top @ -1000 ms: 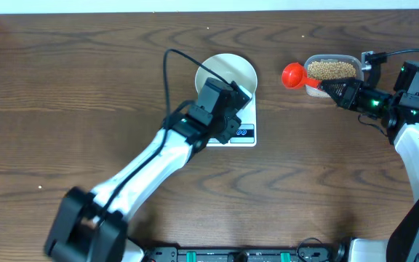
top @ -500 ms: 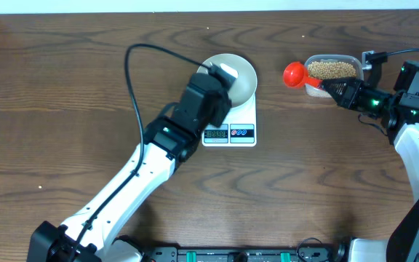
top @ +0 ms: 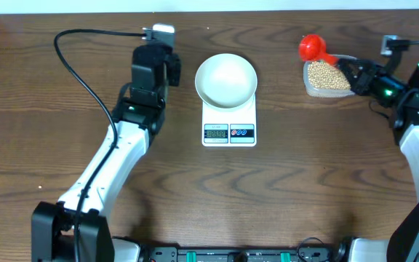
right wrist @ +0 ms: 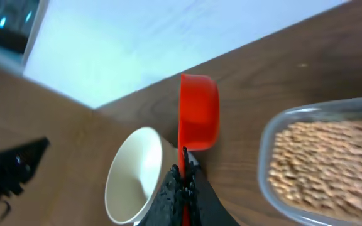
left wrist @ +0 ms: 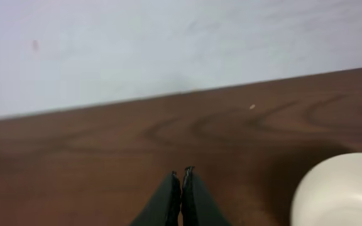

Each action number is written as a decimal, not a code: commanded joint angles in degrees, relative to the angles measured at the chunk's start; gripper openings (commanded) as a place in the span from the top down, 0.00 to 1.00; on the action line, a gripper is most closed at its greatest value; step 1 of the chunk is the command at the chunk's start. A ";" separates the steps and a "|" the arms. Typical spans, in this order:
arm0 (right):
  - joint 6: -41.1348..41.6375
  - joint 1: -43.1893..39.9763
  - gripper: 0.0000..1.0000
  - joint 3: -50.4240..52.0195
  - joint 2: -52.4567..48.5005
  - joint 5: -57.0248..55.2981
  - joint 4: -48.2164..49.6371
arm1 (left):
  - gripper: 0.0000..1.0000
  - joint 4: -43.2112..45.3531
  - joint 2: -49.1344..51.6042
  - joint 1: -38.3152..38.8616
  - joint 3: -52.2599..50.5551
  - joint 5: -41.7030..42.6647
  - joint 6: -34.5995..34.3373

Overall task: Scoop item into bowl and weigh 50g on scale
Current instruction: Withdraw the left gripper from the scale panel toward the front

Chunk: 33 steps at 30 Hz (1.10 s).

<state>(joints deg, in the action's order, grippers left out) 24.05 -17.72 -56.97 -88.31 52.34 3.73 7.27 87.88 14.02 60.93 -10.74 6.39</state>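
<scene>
The white bowl (top: pixel 226 78) sits empty on the white scale (top: pixel 229 129) at the table's middle; it also shows in the left wrist view (left wrist: pixel 341 191) and the right wrist view (right wrist: pixel 134 179). Pale-tan beans (top: pixel 328 74) fill a clear tub (top: pixel 308 85) at the back right, seen too in the right wrist view (right wrist: pixel 332 163). My right gripper (top: pixel 346 70) is shut on the handle of a red scoop (top: pixel 311 47), whose cup (right wrist: pixel 198 112) hangs at the tub's far left corner. My left gripper (left wrist: pixel 182 172) is shut and empty, left of the bowl near the back edge.
The back wall (left wrist: pixel 168 44) rises just beyond the table's far edge. The left arm's cable (top: pixel 78 69) loops over the table's left part. The scale's display and two buttons (top: pixel 229 133) face the front.
My left arm has swung off the scale and bowl to the back left, uncovering them. My right gripper has lifted the red scoop up and right, toward the tub's far corner.
</scene>
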 commanded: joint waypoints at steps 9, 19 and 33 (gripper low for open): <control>1.70 -4.85 0.99 -1.09 0.68 2.91 2.99 | 0.93 -18.95 -1.53 8.81 -0.20 1.70 -8.09; 1.57 -3.30 0.98 -2.36 1.05 1.81 1.16 | 0.93 -38.58 -1.75 24.96 -0.52 1.75 -23.82; -3.80 -0.46 0.99 -2.40 10.82 -13.11 -11.85 | 0.93 -45.42 -9.81 25.27 -2.49 3.54 -26.64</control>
<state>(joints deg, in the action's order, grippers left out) 23.05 -18.46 -58.17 -79.13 43.57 -6.83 -38.70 82.74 39.79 59.37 -7.16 -19.51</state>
